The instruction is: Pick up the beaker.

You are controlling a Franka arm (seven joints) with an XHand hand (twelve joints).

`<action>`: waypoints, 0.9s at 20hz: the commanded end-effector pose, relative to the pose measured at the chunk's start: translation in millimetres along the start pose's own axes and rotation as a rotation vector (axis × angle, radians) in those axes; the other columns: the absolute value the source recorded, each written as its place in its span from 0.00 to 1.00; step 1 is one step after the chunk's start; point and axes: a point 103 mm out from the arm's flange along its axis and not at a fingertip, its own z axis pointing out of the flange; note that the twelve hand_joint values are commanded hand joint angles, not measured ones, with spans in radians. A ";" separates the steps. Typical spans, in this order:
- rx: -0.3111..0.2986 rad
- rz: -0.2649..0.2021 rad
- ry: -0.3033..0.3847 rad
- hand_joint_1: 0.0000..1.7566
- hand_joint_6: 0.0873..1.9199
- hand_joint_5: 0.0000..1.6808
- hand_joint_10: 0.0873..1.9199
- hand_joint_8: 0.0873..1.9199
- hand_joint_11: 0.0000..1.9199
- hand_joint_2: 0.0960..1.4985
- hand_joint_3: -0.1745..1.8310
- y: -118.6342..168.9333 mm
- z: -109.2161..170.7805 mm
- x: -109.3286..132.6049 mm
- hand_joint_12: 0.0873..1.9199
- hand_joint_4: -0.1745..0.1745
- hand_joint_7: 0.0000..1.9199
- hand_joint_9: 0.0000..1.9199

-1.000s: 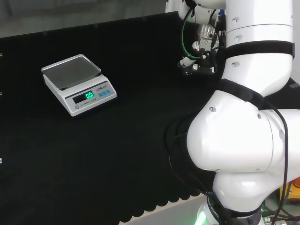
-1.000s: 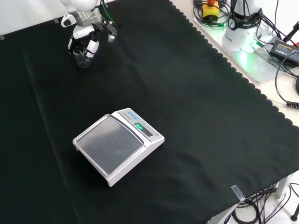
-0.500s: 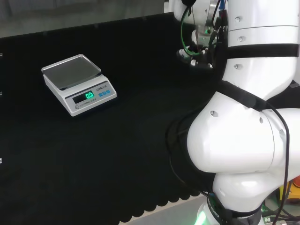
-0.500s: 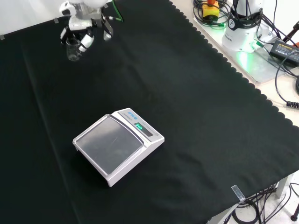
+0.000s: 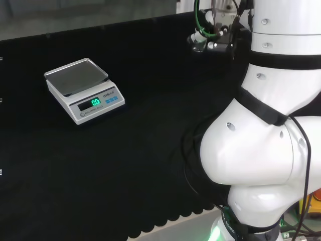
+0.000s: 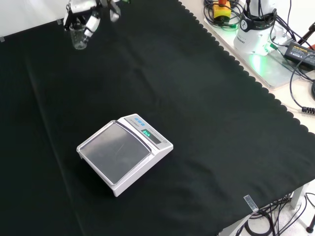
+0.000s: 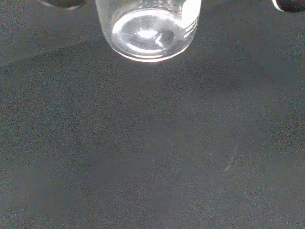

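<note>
The beaker (image 6: 78, 38), a small clear glass one, hangs clasped in the hand (image 6: 87, 14) clear of the tabletop (image 6: 197, 98) at eleven o'clock of the scale (image 6: 123, 153), so the pick-up looks essentially done.

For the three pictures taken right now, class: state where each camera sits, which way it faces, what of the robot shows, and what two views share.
Head view: behind and above the base, facing over the arm at the scale.
Front view: opposite the arm, looking down on the cloth; the hand grips the beaker at top.
Wrist view: looks past the palm at the beaker's base.
Shared: head and front views show the scale.
</note>
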 end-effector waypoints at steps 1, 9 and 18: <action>0.066 -0.134 -0.073 0.69 0.22 0.78 0.00 0.06 0.81 0.63 0.09 -105.1 -55.9 52.6 0.34 0.01 0.89 0.96; 0.084 -0.244 -0.087 0.69 0.21 0.78 0.00 0.06 0.81 0.63 0.09 -170.0 -39.2 68.4 0.34 0.01 0.89 0.96; 0.053 -0.170 -0.063 0.69 0.21 0.78 0.00 0.06 0.81 0.63 0.09 -208.2 -35.1 101.5 0.34 0.01 0.89 0.97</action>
